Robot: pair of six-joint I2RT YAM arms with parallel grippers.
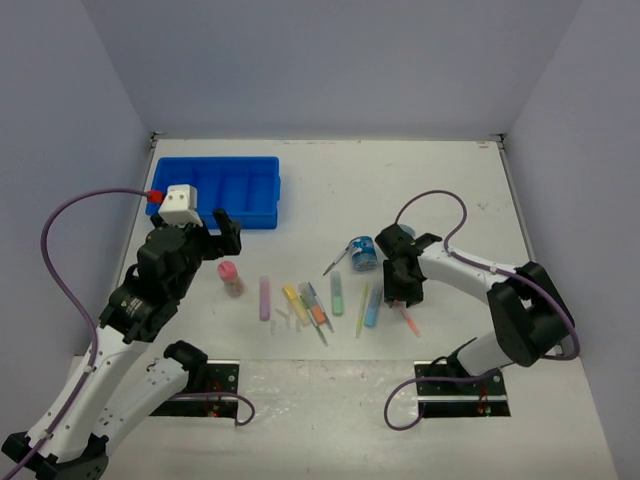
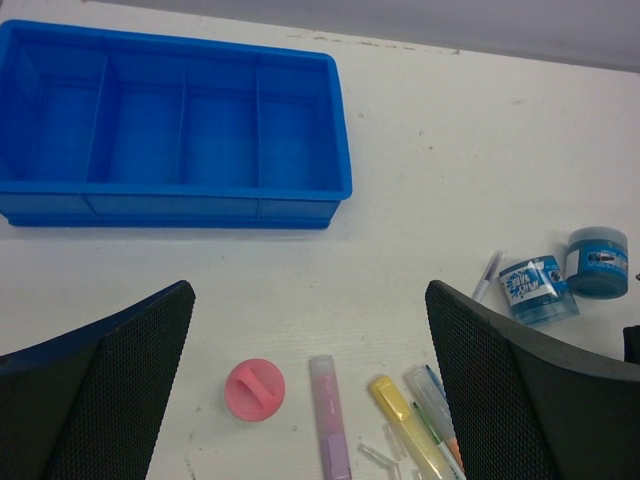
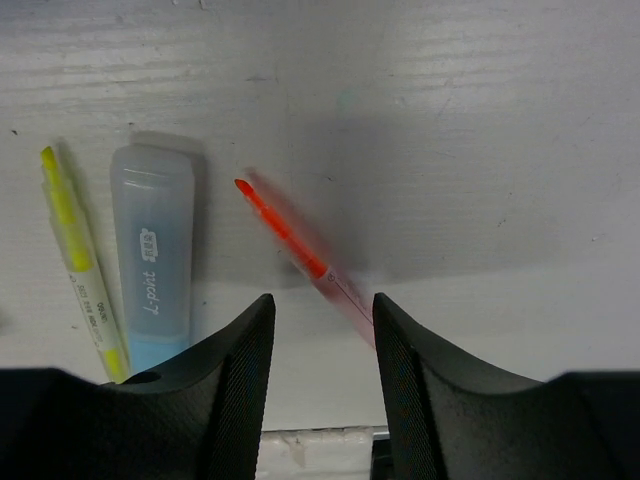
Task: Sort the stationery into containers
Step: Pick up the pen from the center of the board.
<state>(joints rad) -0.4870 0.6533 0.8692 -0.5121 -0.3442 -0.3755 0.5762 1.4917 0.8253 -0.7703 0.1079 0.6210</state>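
Observation:
The blue divided tray point(image 1: 215, 190) sits at the far left and is empty in the left wrist view point(image 2: 170, 130). My left gripper point(image 1: 215, 238) hovers open and empty well above the pink-capped bottle point(image 1: 231, 277), whose cap shows in the left wrist view point(image 2: 255, 389). Purple point(image 1: 264, 297), yellow point(image 1: 295, 302), green point(image 1: 337, 292) and blue point(image 1: 373, 305) markers lie in a row. My right gripper point(image 1: 403, 297) is half open and closing, low over a thin orange-red pen point(image 3: 290, 240), which lies between its fingertips point(image 3: 240, 370).
A round blue tub point(image 1: 362, 252) lies on its side with a thin pen point(image 1: 335, 262) beside it; a second tub point(image 2: 597, 262) stands near it. A thin yellow pen point(image 3: 80, 265) lies left of the blue marker point(image 3: 150, 260). The table's near edge is just below the right gripper.

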